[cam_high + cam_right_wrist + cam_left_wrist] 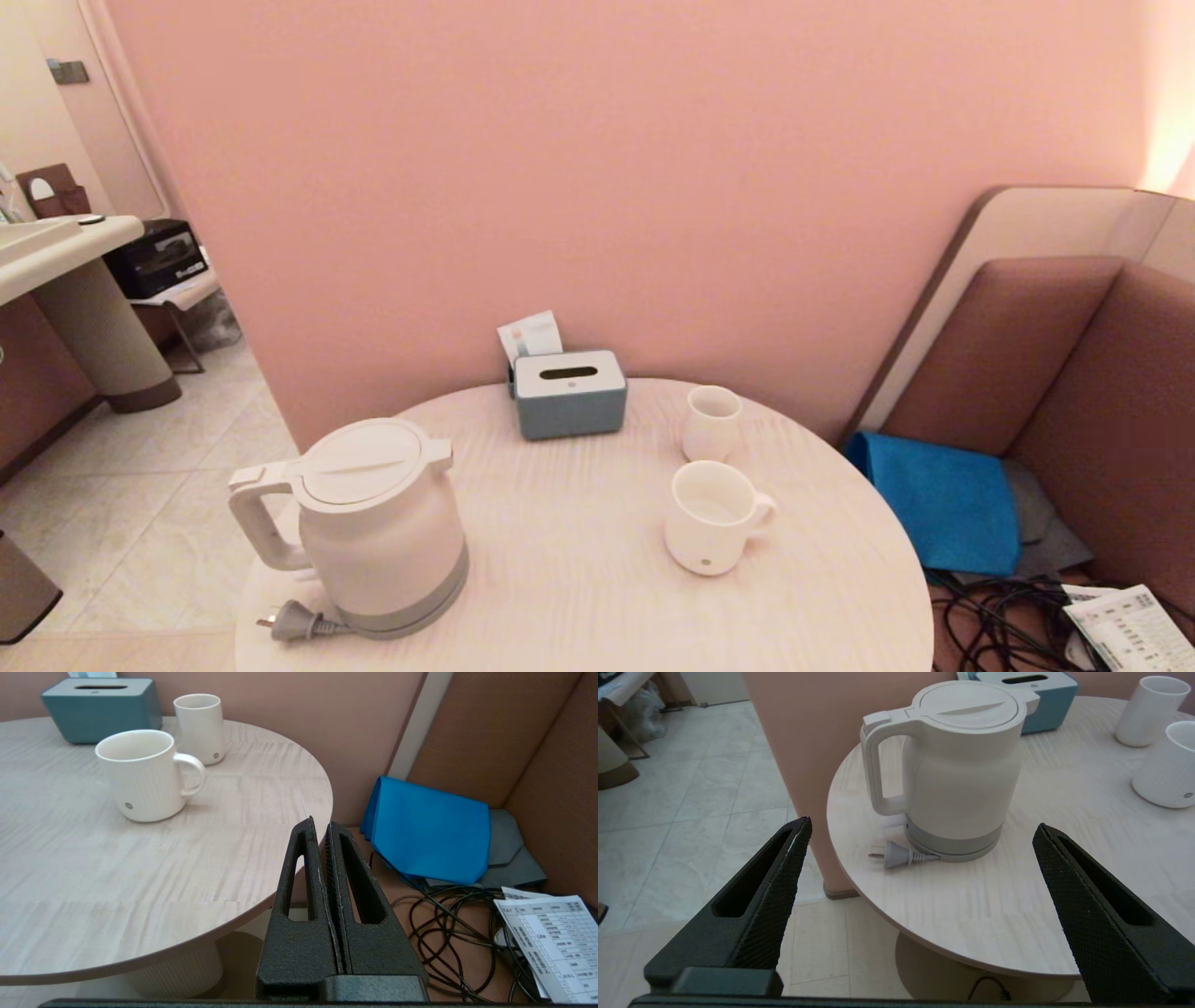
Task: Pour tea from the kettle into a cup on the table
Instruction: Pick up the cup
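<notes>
White kettle (378, 523) stood upright on its grey base at the desk's (579, 579) near-left edge, lid shut, handle facing left, plug (297, 621) lying just beside the base. Cup (711, 516) sat on the right half of the desk, handle pointing right, well apart from the kettle; a narrower cup (711, 423) behind it, tissue box (569, 394) at the back. My left claw (922, 833) hung off the desk edge, fingers spread wide, empty, facing the kettle. My right claw (321, 826) sat off the desk's right edge, fingers pressed together, holding nothing.
</notes>
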Robot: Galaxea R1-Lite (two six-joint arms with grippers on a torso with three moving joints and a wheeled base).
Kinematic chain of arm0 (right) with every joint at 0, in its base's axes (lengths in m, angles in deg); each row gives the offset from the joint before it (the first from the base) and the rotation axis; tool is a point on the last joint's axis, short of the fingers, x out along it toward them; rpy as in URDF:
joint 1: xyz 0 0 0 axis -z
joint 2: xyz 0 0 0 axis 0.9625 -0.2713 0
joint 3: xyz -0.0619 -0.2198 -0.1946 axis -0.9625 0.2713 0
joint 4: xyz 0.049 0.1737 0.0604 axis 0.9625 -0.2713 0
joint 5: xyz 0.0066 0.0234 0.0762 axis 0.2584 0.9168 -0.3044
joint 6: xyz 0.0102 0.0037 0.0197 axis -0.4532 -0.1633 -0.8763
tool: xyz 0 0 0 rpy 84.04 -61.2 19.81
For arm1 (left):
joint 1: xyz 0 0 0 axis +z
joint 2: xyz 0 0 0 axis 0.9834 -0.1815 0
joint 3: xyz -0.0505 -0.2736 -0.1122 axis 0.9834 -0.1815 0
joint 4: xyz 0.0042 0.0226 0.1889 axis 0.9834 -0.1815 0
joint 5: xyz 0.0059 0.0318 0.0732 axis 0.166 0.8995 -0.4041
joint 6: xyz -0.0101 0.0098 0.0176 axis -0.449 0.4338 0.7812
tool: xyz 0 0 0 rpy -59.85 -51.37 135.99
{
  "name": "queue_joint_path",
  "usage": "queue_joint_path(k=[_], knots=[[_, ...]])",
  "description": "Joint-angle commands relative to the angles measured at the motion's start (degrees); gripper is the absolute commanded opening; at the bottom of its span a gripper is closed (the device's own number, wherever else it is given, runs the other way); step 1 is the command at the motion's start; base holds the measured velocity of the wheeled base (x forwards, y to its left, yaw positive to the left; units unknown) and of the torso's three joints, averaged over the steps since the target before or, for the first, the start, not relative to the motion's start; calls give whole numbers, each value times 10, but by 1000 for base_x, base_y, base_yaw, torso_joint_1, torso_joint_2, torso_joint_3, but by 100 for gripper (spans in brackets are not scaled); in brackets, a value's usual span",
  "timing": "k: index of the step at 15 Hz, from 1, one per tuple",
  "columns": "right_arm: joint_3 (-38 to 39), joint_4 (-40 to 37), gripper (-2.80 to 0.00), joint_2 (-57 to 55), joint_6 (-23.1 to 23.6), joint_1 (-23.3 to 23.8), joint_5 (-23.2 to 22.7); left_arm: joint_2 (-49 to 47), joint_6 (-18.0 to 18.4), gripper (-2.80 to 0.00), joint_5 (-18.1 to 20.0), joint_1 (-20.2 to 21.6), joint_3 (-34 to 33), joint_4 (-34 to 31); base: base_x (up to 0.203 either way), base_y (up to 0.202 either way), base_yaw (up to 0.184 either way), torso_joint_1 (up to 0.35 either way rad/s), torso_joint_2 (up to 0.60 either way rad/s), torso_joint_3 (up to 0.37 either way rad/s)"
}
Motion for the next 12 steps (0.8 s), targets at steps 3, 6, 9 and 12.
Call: queue_joint_path(k=[3, 6, 9, 12], knots=[[0, 0, -280, -1, 0, 0, 0, 101, 1, 0, -8, -2, -11, -64, 0, 0, 0, 0, 0, 0], [0, 0, -280, -1, 0, 0, 0, 126, 8, 0, -9, -2, -55, -46, 0, 0, 0, 0, 0, 0], [0, 0, -280, -1, 0, 0, 0, 126, 49, 0, -35, -2, -160, 80, 0, 0, 0, 0, 0, 0], [0, 0, -280, -1, 0, 0, 0, 126, 46, 0, -50, -2, -183, 131, 0, 0, 0, 0, 0, 0]])
